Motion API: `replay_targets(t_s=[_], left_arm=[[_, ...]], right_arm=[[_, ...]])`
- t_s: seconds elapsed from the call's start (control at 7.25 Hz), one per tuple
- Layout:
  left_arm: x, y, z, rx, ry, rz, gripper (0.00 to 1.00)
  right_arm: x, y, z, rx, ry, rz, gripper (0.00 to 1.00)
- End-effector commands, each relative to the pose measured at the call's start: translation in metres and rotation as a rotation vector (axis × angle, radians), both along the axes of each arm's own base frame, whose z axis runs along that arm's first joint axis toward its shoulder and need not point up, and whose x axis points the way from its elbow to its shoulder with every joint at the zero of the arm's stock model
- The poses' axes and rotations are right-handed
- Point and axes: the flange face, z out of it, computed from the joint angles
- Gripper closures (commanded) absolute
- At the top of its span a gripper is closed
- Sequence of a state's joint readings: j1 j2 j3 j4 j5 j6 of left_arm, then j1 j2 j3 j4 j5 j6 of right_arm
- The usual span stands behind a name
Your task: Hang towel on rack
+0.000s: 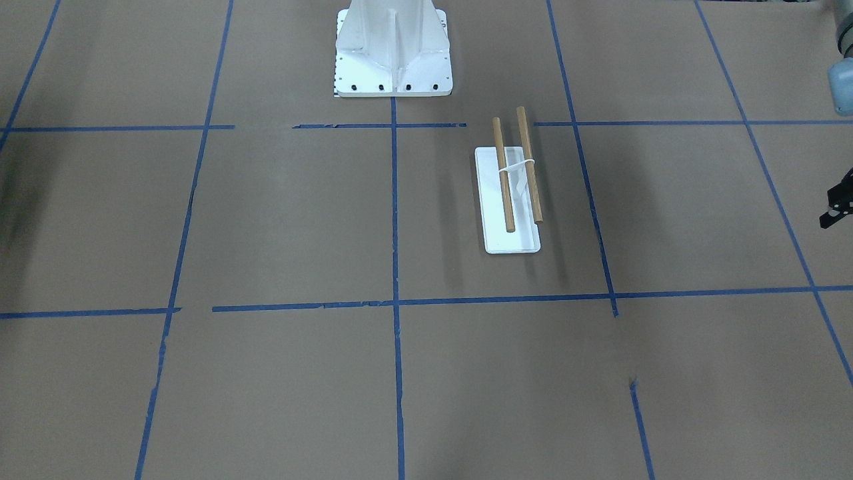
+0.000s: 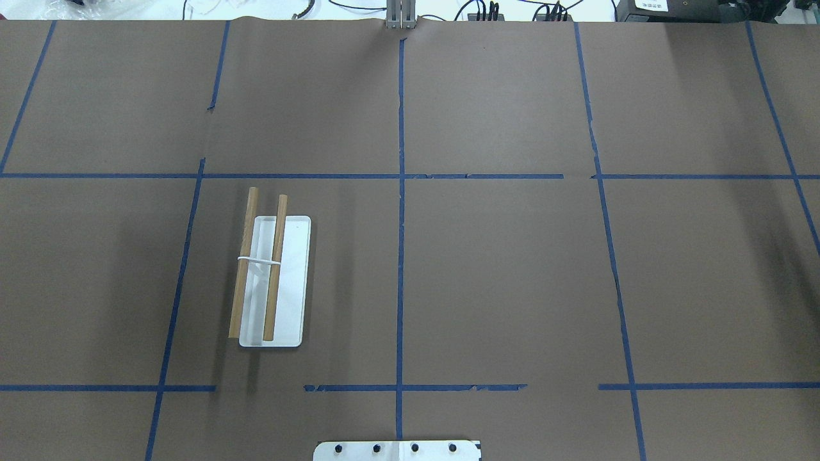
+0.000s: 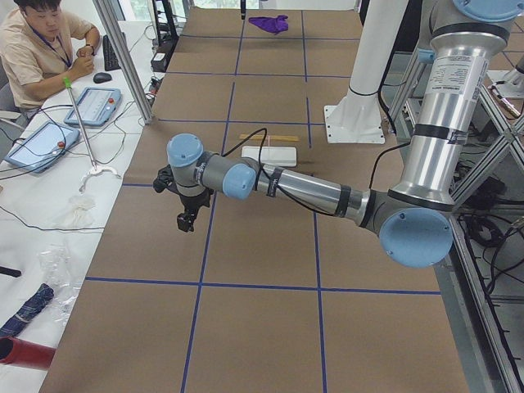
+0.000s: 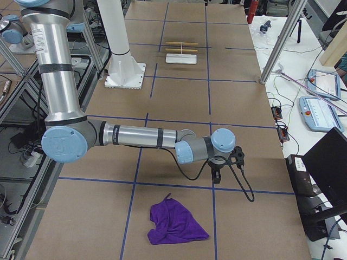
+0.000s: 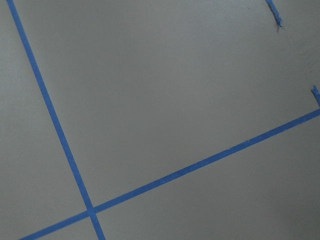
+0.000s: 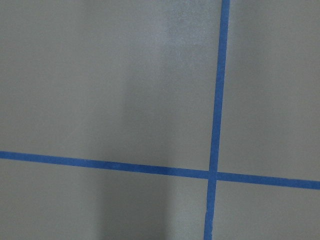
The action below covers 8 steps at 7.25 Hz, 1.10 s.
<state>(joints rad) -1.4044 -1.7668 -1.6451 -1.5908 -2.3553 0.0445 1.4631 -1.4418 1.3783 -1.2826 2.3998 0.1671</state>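
Brown paper-covered table (image 2: 512,288) marked into squares by blue tape lines (image 2: 401,256). The towel (image 4: 176,222), a deep purple cloth, lies crumpled in a heap flat on the table at the robot's right end, at about 6 o'clock in the right-side view, with one thin corner pointing toward 12 o'clock. The rack (image 2: 272,282), a white rectangular base carrying two parallel wooden bars joined by a thin white bracket, stands at about 8 o'clock from the centre of the overhead view, well apart from the towel. The right arm (image 4: 135,135) stretches low across the table, and the right gripper (image 4: 217,177) points down above the surface at about 1 o'clock from the towel, near it but not touching. The left arm (image 3: 303,190) reaches out over the table's other end; the left gripper (image 3: 188,221) points down over bare paper, well apart from the rack. For both pincers, I cannot tell whether the fingers are apart or together. Both wrist cameras show only brown paper and crossing tape. A seated operator (image 3: 41,41) is at a side desk.
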Motion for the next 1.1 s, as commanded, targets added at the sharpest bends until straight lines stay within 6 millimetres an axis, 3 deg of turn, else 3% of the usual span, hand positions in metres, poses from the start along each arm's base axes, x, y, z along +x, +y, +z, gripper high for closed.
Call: replay_targets(t_s=[0.0, 0.55, 0.83, 0.97], left_arm=[[-0.003, -0.001, -0.019, -0.012, -0.001, -0.006, 0.0], [-0.004, 0.005, -0.025, -0.013, 0.0, -0.008, 0.0], [-0.005, 0.012, -0.017, -0.021, -0.003, -0.008, 0.0], [-0.005, 0.012, -0.017, -0.022, -0.003, -0.009, 0.0]], right_arm=[[-0.004, 0.001, -0.003, -0.009, -0.046, -0.014, 0.0], [-0.004, 0.001, -0.009, 0.006, -0.045, -0.013, 0.0], [-0.024, 0.0, -0.005, 0.005, -0.029, -0.045, 0.0], [-0.021, 0.003, -0.012, 0.008, -0.036, -0.033, 0.0]])
